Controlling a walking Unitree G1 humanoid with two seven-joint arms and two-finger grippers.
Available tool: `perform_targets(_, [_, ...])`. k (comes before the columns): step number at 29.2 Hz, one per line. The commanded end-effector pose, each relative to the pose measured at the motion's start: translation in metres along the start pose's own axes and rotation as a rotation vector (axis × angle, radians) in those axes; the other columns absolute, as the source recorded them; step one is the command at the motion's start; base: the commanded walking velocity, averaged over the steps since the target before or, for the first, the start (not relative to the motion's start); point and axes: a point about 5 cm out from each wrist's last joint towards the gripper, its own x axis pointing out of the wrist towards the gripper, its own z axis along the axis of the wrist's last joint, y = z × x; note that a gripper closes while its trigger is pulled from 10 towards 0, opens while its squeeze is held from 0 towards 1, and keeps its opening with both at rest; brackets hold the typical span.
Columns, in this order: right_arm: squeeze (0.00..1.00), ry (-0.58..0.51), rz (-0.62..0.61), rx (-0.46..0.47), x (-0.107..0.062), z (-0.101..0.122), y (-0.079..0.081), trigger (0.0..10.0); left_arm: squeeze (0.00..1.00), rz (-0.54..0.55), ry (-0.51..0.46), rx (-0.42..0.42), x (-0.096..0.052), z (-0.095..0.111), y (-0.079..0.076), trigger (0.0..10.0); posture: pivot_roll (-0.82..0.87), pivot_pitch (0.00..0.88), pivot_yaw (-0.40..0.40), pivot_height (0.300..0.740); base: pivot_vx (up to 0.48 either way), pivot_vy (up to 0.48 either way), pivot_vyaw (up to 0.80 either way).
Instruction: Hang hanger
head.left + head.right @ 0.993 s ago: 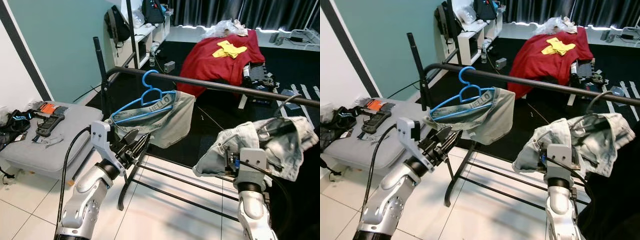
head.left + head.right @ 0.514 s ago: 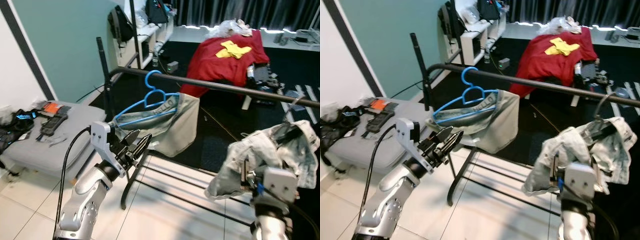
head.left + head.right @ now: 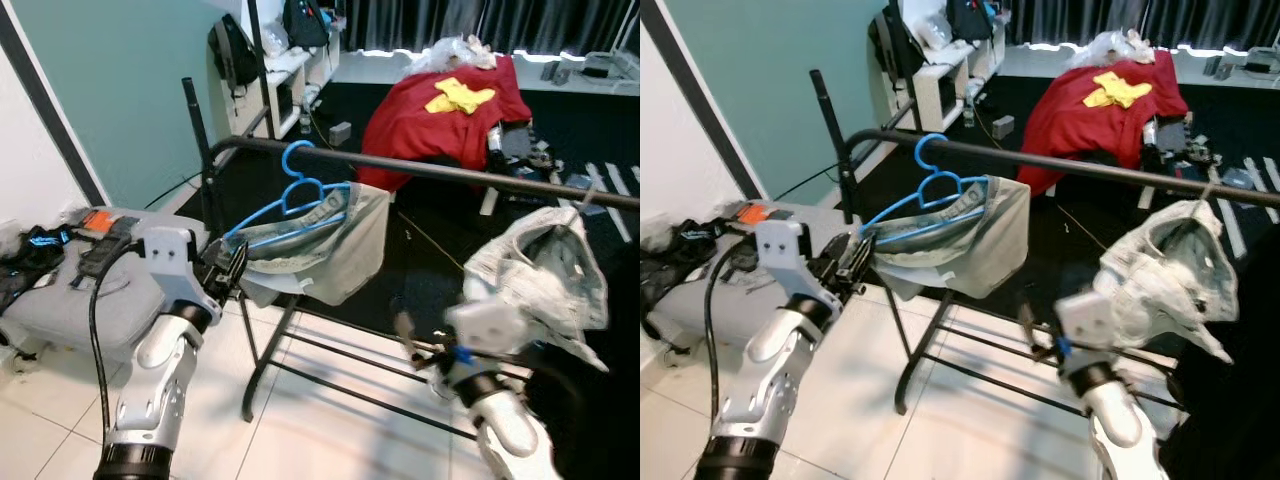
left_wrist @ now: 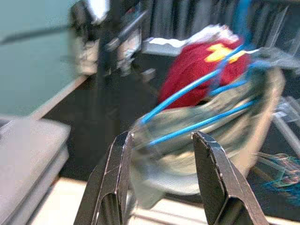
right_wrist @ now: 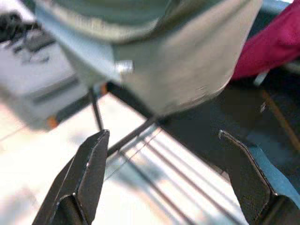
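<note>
Blue hanger [image 3: 300, 185]: thin curved plastic, hooked on the dark round rail [image 3: 450, 172], carrying grey shorts [image 3: 330, 245].
Left gripper [image 3: 228, 270]: fingers apart, just beside the shorts' hem.
Right gripper [image 5: 164, 183]: spread wide, below the pale denim garment [image 3: 545, 265] hanging from the rail.

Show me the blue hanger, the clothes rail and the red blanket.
blue hanger [image 3: 297, 160], left eye view, on its hook.
clothes rail [image 3: 450, 172], left eye view, mid bar.
red blanket [image 3: 420, 125], left eye view, on its front drape.
</note>
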Motion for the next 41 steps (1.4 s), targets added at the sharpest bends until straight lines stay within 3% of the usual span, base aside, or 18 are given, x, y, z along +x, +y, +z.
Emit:
perform_targets(1, [0.00, 0.056, 0.030, 0.063, 0.009, -0.012, 0.004, 10.0, 0.00, 0.054, 0.081, 0.032, -0.007, -0.017, 0.007, 10.0, -0.08, 0.045, 0.033, 0.740, 0.000, 0.000, 0.00])
perform_targets(3, [0.00, 0.050, 0.042, 0.110, 0.014, -0.015, 0.008, 10.0, 0.00, 0.096, 0.106, 0.063, -0.011, -0.026, 0.012, 10.0, -0.07, 0.048, 0.025, 0.740, 0.000, 0.000, 0.00])
perform_targets(5, [0.00, 0.094, 0.036, 0.119, 0.021, -0.024, 0.011, 10.0, 0.00, 0.184, 0.222, 0.140, -0.015, -0.044, 0.020, 10.0, -0.07, 0.052, 0.020, 0.740, 0.000, 0.000, 0.00])
perform_targets(7, [0.00, 0.118, 0.026, 0.114, 0.025, -0.029, 0.013, 10.0, 0.00, 0.234, 0.279, 0.173, -0.017, -0.056, 0.024, 10.0, -0.07, 0.055, 0.016, 0.740, 0.000, 0.000, 0.00])
perform_targets(11, [0.00, 0.168, 0.031, 0.142, 0.035, -0.038, 0.021, 10.0, 0.00, 0.259, 0.334, 0.180, -0.023, -0.073, 0.023, 10.0, -0.07, 0.061, 0.014, 0.740, 0.000, 0.000, 0.00])
perform_targets(23, [0.00, 0.227, -0.023, 0.253, 0.029, -0.060, 0.029, 10.0, 0.00, 0.190, 0.358, 0.148, -0.028, -0.083, 0.012, 10.0, -0.07, 0.063, 0.014, 0.740, 0.000, 0.069, -0.23])
perform_targets(31, [0.00, 0.240, -0.083, 0.322, 0.019, -0.074, 0.028, 10.0, 0.00, 0.131, 0.333, 0.165, -0.018, -0.078, 0.006, 10.0, -0.07, 0.060, 0.031, 0.740, 0.000, 0.416, -0.69])
perform_targets(41, [0.00, 0.232, -0.095, 0.340, 0.019, -0.079, 0.032, 10.0, 0.00, 0.092, 0.314, 0.161, -0.013, -0.076, 0.001, 10.0, -0.07, 0.053, 0.046, 0.740, 0.000, 0.432, 0.00])
